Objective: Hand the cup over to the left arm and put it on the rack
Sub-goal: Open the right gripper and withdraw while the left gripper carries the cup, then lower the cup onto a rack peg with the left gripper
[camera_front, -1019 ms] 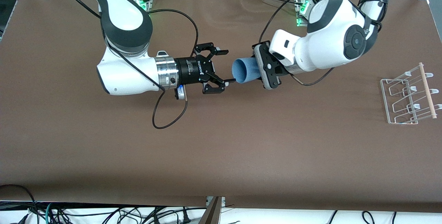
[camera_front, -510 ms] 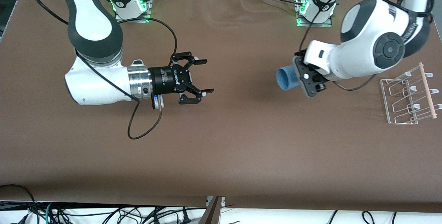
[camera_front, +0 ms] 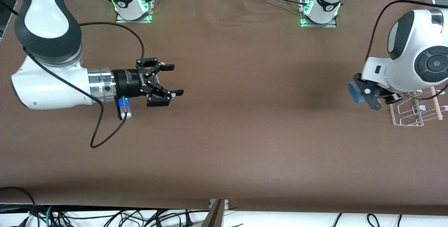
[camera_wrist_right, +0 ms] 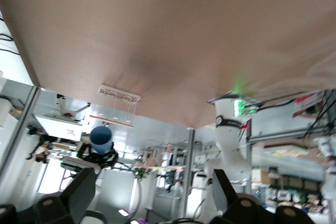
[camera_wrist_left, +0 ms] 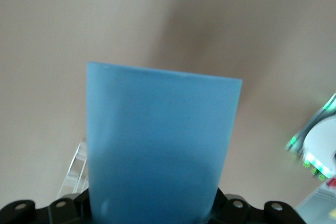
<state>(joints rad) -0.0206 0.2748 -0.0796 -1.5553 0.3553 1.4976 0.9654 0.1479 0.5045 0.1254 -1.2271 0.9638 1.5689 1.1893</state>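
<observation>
The light-blue cup (camera_front: 352,92) is mouth down, somewhat tilted, in my left gripper (camera_front: 364,94), which is shut on its base and holds it in the air just beside the white wire rack (camera_front: 407,116), toward the right arm's end from it. In the left wrist view the cup (camera_wrist_left: 163,145) fills the middle, its rim pointing away, and a bit of the rack (camera_wrist_left: 73,177) shows past it. My right gripper (camera_front: 176,80) is open and empty over the table at the right arm's end. The right wrist view shows the cup (camera_wrist_right: 100,136) and the rack (camera_wrist_right: 119,95) far off.
The rack's pale wooden dowel (camera_front: 435,106) runs along its side toward the left arm's end of the table. The arm bases (camera_front: 318,6) stand at the table's back edge. A black cable (camera_front: 101,129) hangs from the right arm's wrist over the brown table (camera_front: 245,132).
My left gripper has carried the cup from the table's middle to beside the rack. My right gripper, open and apart from the cup throughout, has drawn back toward its own end.
</observation>
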